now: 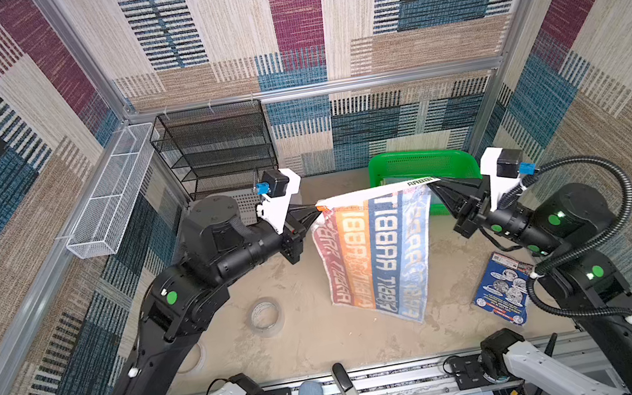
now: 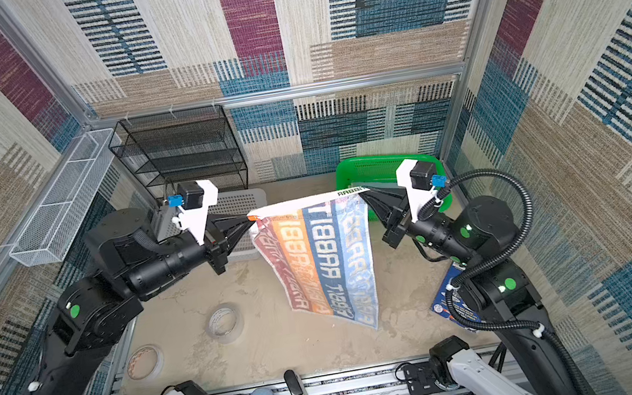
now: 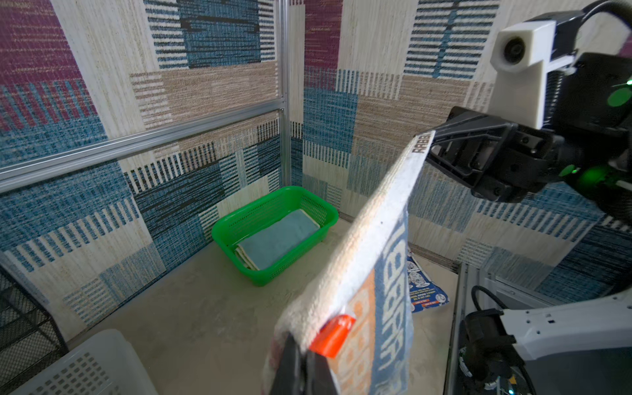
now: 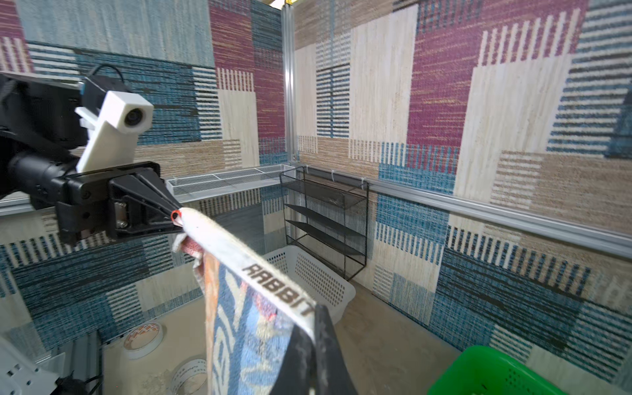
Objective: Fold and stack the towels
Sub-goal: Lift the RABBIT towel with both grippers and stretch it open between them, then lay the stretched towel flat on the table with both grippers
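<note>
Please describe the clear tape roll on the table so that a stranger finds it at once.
Start at the striped RABBIT towel hanging above the beige table. Left of its lower edge in a top view, a tape roll lies flat. It is clear and plain, unlike the orange-printed roll farther left.

1. In both top views the hanging striped RABBIT towel point(image 1: 376, 253) and the right gripper point(image 1: 432, 185) cover the front of the green basket point(image 1: 418, 163); its inside is hidden there.
2. In the left wrist view a folded teal towel point(image 3: 278, 239) tops that basket; beneath it only thin cloth edges show, pattern unclear.
3. The white plastic basket point(image 1: 244, 203) sits mostly behind the left arm point(image 1: 178, 306).
4. A tape roll point(image 1: 198, 360) is half hidden under the same arm.
5. The blue printed packet point(image 1: 501, 290) carries print too small to read.
6. Both wrist views cut off the striped RABBIT towel at its lower end.
</note>
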Tool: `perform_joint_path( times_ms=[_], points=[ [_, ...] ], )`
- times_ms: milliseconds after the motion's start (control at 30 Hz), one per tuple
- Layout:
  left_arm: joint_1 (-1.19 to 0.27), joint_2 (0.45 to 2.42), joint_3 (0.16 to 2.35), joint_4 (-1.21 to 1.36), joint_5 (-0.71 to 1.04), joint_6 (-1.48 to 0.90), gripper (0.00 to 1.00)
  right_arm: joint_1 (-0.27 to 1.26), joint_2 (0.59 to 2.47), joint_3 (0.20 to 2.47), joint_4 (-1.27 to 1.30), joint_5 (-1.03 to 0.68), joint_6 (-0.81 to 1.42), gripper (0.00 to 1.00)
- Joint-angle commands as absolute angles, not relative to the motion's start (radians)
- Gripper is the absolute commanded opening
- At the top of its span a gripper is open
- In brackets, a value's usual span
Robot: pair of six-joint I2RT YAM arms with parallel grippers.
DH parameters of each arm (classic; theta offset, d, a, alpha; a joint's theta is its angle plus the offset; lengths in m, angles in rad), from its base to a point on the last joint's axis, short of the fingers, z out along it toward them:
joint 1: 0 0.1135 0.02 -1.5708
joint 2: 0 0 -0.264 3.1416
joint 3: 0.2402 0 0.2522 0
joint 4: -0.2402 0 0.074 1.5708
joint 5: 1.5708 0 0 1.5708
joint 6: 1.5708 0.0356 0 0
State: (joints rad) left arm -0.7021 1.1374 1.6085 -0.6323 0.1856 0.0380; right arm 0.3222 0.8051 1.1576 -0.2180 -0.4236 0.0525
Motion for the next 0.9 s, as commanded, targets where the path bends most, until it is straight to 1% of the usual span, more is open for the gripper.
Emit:
perform_joint_path(
  times_ms=[0, 200, 333, 533, 667, 767, 867],
  points=[
    [-0.696, 1.204, 1.608, -0.638, -0.042, 0.071, 0.00, 0.318, 0.851, 1.123, -0.214, -0.133, 0.068, 0.00],
    [-0.687, 1.415, 1.658, -0.627, -0.195, 0.127, 0.00, 0.316, 0.989, 1.053, -0.157, 0.005, 0.031, 0.00],
    [-0.666, 1.564, 1.693, -0.619, -0.260, 0.141, 0.00, 0.316, 1.076, 1.004, -0.084, 0.019, 0.012, 0.00],
    [-0.631, 1.740, 1.694, -0.584, -0.262, 0.126, 0.00, 0.316, 1.184, 0.932, -0.005, 0.003, 0.031, 0.00],
    [-0.612, 1.843, 1.706, -0.576, -0.229, 0.112, 0.00, 0.316, 1.243, 0.892, 0.006, 0.000, 0.055, 0.00],
    [-0.612, 1.891, 1.727, -0.608, -0.231, 0.107, 0.00, 0.315, 1.268, 0.862, 0.006, -0.008, 0.068, 0.00],
    [-0.612, 1.884, 1.706, -0.615, -0.217, 0.101, 0.00, 0.316, 1.277, 0.835, -0.005, -0.016, 0.081, 0.00]
  ],
)
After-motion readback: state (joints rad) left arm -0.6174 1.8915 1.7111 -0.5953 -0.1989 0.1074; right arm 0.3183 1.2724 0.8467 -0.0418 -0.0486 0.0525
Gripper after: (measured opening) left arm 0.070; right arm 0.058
